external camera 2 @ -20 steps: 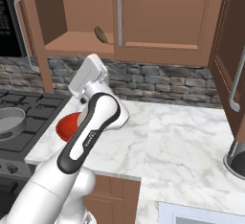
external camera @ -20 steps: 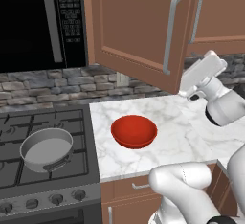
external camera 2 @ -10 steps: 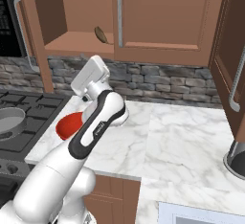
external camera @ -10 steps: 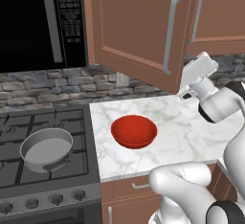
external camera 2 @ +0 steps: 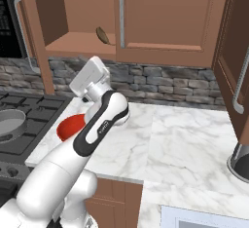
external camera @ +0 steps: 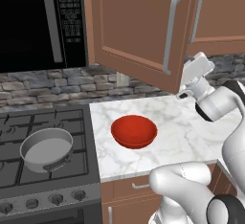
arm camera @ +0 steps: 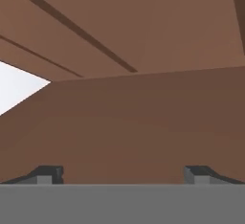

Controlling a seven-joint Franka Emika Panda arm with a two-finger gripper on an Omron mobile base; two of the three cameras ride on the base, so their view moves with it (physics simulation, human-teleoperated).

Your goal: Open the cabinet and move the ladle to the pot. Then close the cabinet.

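Barely moving over the last second, the claw had stayed up by the cabinet, and its 2 tips stood spread wide with nothing between them. Brown cabinet wood lay close ahead of it. The cabinet's left door hung open just left of the claw. Well below and left sat the pot on the stove, with the red bowl nearer. The ladle lay on the shelf above the claw.
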